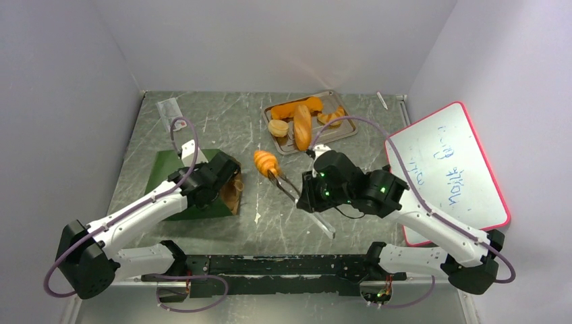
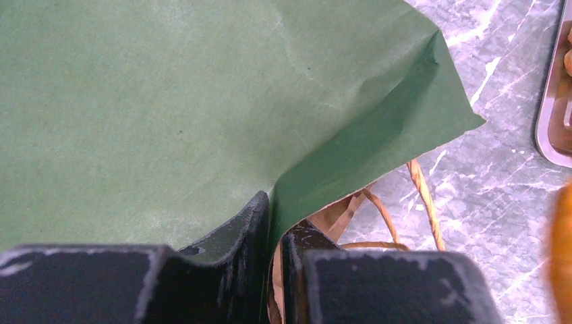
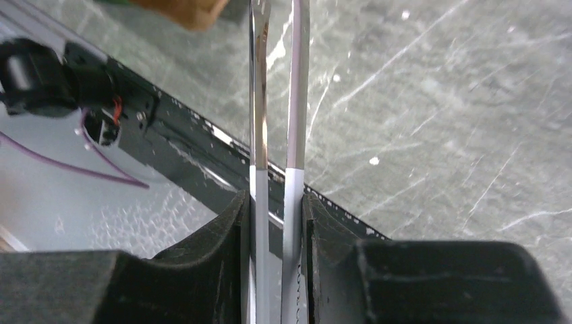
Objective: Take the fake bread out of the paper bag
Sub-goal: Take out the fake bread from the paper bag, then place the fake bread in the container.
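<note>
The dark green paper bag [image 1: 168, 174] lies on its side at the left, its mouth toward the middle. My left gripper [image 1: 226, 179] is shut on the bag's upper mouth edge; in the left wrist view [image 2: 276, 219] the green paper [image 2: 168, 101] runs between the fingers, and tan handles [image 2: 421, 196] hang below. My right gripper [image 1: 313, 189] is shut on metal tongs [image 1: 287, 185], pressing both arms [image 3: 260, 101] together. The tongs' tips hold an orange ridged fake bread piece [image 1: 265, 163] just right of the bag's mouth. The bag's inside is partly hidden.
A grey metal tray [image 1: 347, 129] at the back holds a baguette [image 1: 297, 108], an oval loaf [image 1: 303, 127], a pale bun [image 1: 278, 127] and another piece [image 1: 332, 117]. A red-rimmed whiteboard [image 1: 445, 169] lies at the right. A clear plastic piece [image 1: 168, 108] lies at the back left.
</note>
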